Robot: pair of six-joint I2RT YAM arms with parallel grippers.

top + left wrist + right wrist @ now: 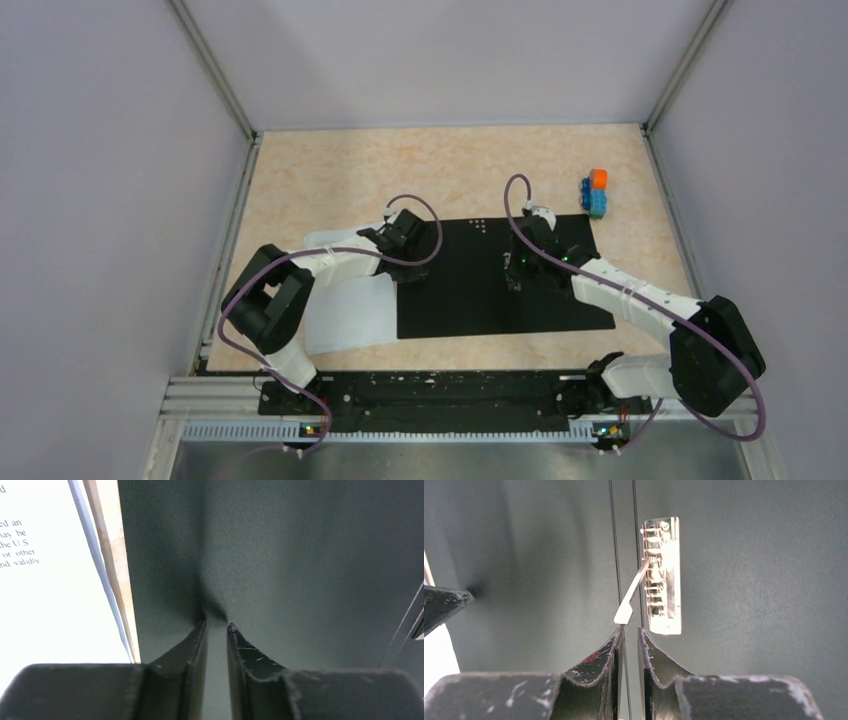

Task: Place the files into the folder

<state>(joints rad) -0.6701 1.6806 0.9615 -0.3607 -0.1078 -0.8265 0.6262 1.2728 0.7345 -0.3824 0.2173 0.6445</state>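
The folder point(470, 295) lies open on the table with its black inside up. Its metal clip point(663, 575) sits by the central crease with its lever point(631, 592) raised. The files point(345, 310) lie as a white stack on the table just left of the folder, and their printed text shows in the left wrist view point(45, 580). My left gripper point(408, 235) is down on the folder's left panel point(300, 555) near its left edge, jaws nearly together with nothing between them point(216, 626). My right gripper point(520, 268) is at the crease, jaws nearly together just below the lever's tip point(630, 630).
An orange-and-blue toy block stack point(597, 192) stands at the back right, just beyond the folder's far right corner. A strip of beige table point(112, 555) shows between the files and the folder. Grey walls enclose the table on three sides.
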